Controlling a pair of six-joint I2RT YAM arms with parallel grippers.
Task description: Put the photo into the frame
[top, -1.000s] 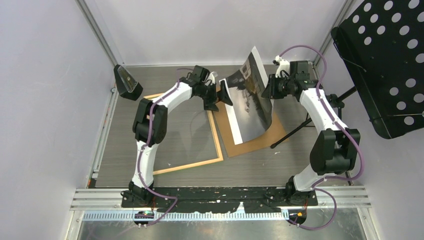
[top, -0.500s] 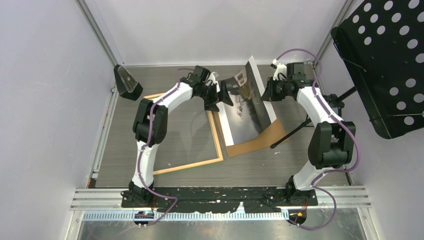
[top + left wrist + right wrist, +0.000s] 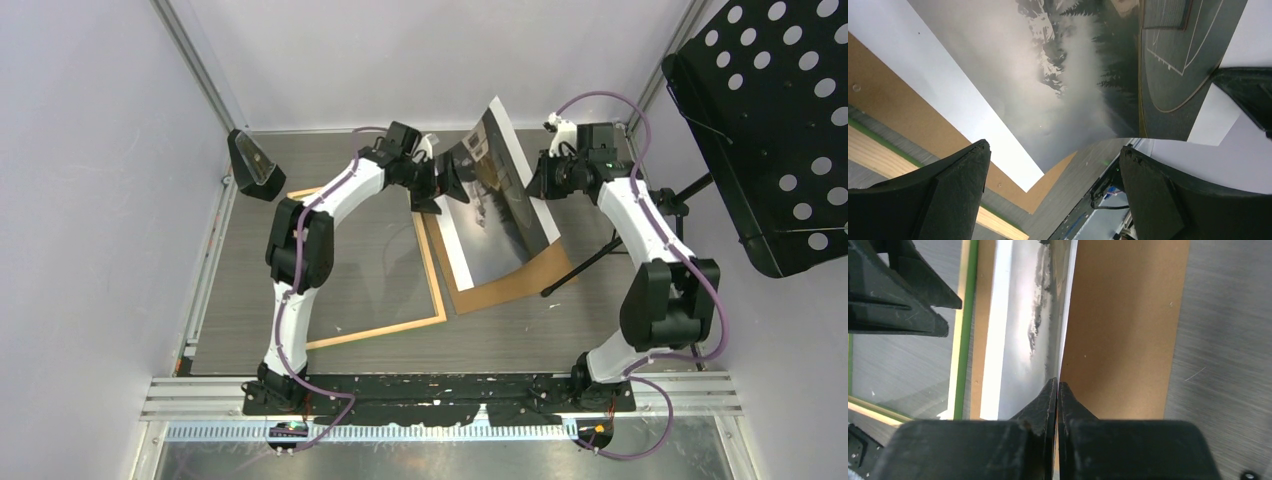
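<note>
Photo [image 3: 497, 195]: is being held up and bowed at the far side of the table [image 3: 520, 335]. One edge is being lifted, while the near end is resting on the brown backing sheet [image 3: 525, 283]. It is not yet in the frame.
Frame [image 3: 436, 285]: is lying flat to the left of the photo, with its right rail just beside the backing sheet.
Right gripper [image 3: 536, 180]: is being closed tight on the photo's raised edge, with the sheet pinched between its fingers.
Left gripper [image 3: 446, 186]: is being held fully spread at the photo's opposite edge, with nothing being clamped; contact cannot be told.
Step in hand: the photo is judged to be in the course of being picked up and supported for transfer.
Next move: a second hold by the left gripper is probably being called for, then a carry leftward over the frame's opening without creasing the print.
Right wrist view: is showing the pinch itself and the green strip along the frame's rail, both indistinct from above.
Left wrist view: is showing the print's misty picture between the parted fingers.
Top view: is alone showing the photo's whole curl and both arms.
</note>
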